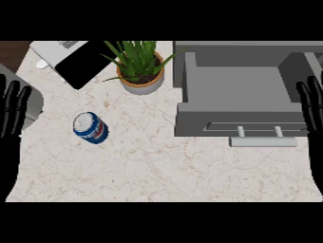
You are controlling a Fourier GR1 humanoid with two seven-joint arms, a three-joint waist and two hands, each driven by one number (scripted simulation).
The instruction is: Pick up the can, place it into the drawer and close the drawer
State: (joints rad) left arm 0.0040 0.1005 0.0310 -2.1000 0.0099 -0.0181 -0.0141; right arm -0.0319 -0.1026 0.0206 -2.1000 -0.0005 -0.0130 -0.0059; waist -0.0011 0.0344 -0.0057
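Blue-and-white can (90, 127): centre-left, bare marble counter (157, 171) around.
Grey open drawer (242, 95): upper right.
Black left hand (3, 114), black right hand (322, 111): frame edges, fingers straight, empty.

Before me: a potted plant (139, 66) in a tan pot stands on the marbled table (164, 171), just beside a black slab (87, 64).
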